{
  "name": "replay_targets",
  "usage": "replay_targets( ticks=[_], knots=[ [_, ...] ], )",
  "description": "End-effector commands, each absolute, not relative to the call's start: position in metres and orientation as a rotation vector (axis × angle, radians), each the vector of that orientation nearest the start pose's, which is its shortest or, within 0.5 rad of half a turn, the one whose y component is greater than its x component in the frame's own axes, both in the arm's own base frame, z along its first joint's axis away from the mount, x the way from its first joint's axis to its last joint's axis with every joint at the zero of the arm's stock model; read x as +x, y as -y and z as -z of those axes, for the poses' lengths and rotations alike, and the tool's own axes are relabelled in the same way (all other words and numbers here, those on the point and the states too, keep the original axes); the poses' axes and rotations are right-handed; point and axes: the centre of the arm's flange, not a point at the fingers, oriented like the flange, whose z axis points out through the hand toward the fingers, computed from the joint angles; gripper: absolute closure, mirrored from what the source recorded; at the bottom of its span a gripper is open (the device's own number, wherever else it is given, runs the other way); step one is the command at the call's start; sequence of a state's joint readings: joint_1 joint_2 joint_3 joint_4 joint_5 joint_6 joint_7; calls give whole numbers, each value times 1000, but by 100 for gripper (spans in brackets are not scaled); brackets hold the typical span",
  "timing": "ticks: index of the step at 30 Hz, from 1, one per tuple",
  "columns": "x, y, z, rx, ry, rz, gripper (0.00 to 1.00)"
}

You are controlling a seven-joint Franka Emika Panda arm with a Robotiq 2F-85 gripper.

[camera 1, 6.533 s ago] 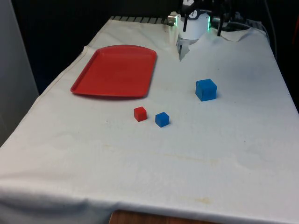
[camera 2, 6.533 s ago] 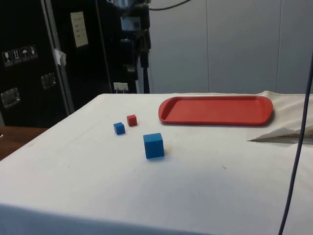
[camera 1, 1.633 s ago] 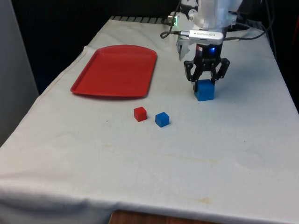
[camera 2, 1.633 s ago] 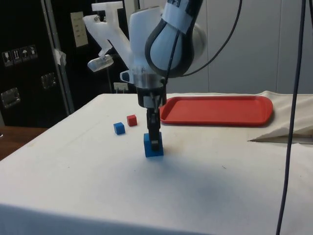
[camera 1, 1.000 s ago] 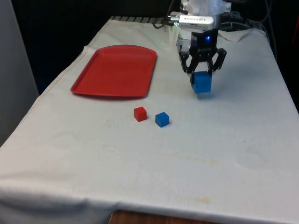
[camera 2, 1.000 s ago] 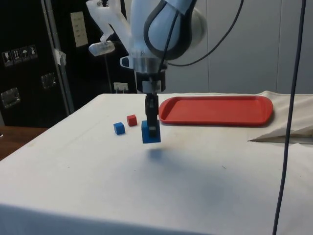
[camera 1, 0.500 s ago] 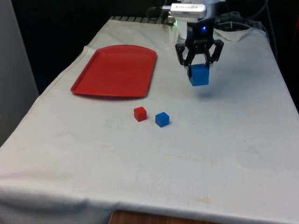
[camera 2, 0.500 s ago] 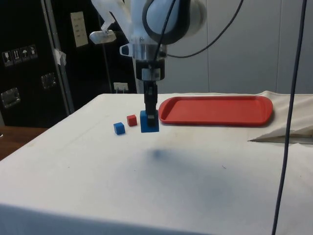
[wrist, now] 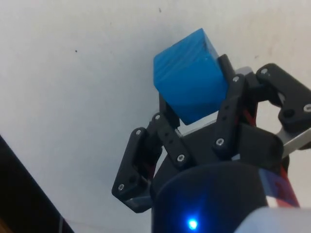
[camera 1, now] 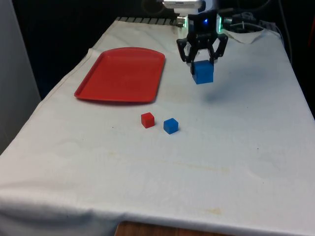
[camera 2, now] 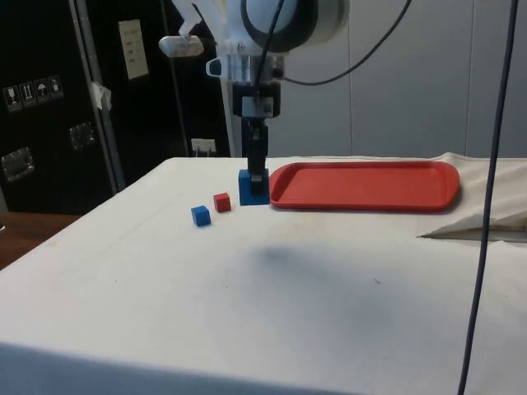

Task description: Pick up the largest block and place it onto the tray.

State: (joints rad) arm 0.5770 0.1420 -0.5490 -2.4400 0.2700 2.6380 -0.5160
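Observation:
The large blue block (camera 1: 203,73) hangs well above the cloth, clamped between the fingers of my gripper (camera 1: 202,63), which is shut on it. From the side, the block (camera 2: 253,188) and gripper (camera 2: 258,177) float just short of the tray's near end. The wrist view has the same blue block (wrist: 190,76) pinched between the black fingers (wrist: 167,112). The red tray (camera 1: 123,74) lies flat toward the front view's left of the block; it also appears in the side view as the tray (camera 2: 366,185).
A small red cube (camera 1: 147,120) and a small blue cube (camera 1: 171,126) sit side by side on the white cloth, nearer the table's front than the held block. In the side view they are the red cube (camera 2: 221,202) and blue cube (camera 2: 200,216).
My gripper has lifted the large blue block higher off the cloth and carried it toward the front view's left, closer to the tray. The two small cubes stay put.

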Motion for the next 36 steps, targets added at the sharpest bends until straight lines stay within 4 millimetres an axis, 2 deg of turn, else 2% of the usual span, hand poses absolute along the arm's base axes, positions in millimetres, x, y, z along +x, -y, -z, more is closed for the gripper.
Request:
replay_targets(
  ticks=[1, 14, 20, 22, 36],
  knots=[
    [493, 1, -262, -3060, 494, 143, 100],
    [489, 34, -264, -3060, 487, 144, 100],
    [486, 57, -260, -3069, 484, 132, 100],
    [486, 57, -259, -3074, 484, 129, 100],
    [475, 107, -251, -3102, 481, 97, 100]
  ],
)
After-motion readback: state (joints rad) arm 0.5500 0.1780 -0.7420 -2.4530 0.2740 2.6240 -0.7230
